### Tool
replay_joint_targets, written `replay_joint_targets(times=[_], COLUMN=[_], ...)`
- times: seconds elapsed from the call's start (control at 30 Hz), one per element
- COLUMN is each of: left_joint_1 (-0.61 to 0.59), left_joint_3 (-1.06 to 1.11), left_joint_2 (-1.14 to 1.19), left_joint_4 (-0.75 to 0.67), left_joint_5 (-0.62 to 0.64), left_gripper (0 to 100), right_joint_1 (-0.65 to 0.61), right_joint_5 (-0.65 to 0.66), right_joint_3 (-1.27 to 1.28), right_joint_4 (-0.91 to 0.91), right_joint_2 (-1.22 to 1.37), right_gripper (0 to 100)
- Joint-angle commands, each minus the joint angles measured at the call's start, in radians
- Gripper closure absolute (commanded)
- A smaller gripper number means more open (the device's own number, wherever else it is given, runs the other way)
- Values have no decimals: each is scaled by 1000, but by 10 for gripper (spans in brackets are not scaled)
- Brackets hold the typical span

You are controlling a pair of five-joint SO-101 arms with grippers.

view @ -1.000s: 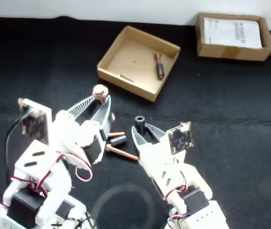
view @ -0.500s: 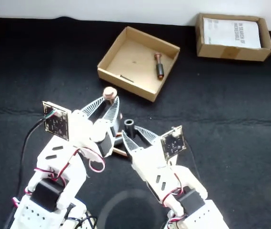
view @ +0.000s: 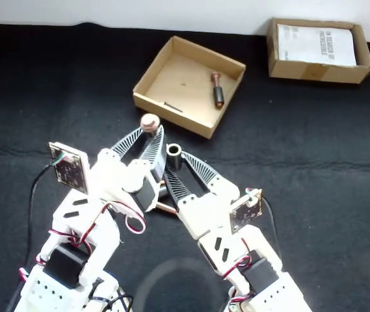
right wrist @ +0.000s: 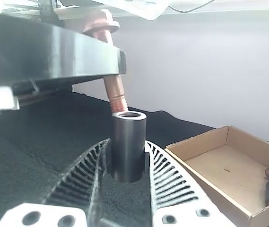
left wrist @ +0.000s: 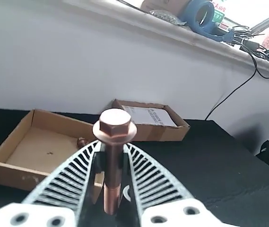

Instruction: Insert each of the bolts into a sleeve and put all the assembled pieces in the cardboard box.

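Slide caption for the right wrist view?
Right gripper holds black cylindrical sleeve upright beneath threaded tip of copper-coloured metal bolt.

2 boxes (view: 171, 107) (view: 315, 70), 2 bolts (view: 149, 123) (view: 166, 208), 1 sleeve (view: 173, 155), 1 assembly (view: 218, 91).

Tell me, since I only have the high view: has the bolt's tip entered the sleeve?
Observer: No. The right wrist view shows the threaded tip of the bolt just above the open mouth of the sleeve, outside it.
Operator: Is the sleeve upright?
Observer: Yes, upright, with the right claw shut on its lower part.
Operator: And the bolt's grip?
Observer: The left wrist view shows the left claw shut on the shank, hex head above the fingertips.
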Motion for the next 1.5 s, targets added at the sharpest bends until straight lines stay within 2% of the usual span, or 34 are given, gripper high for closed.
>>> replay_joint_targets(times=[0.0, 0.2, 0.4, 0.53, 0.67, 0.97, 1.13, 1.47], left_joint_1=[16, 16, 27, 111, 170, 124, 82, 88], left_joint_3=[-113, -209, -228, -226, -229, -341, -375, -358], left_joint_2=[-5, -5, -5, -5, 30, 213, 228, 228], left_joint_4=[-18, -15, 26, 95, 97, 95, 95, 101], left_joint_5=[-60, -209, -209, -209, -215, -215, -215, -210], left_gripper=[991, 990, 990, 990, 990, 990, 990, 990], right_joint_1=[12, 12, 12, 12, 12, 15, 15, 15], right_joint_5=[11, 11, 11, 11, 11, 11, 11, 11], right_joint_3=[133, 133, 133, 133, 133, 133, 133, 131], right_joint_4=[-22, -22, -22, -22, -22, -21, 5, 12], right_joint_2=[1, 1, 1, 2, 2, 2, -4, -4], right_gripper=[991, 991, 991, 991, 991, 991, 991, 991])
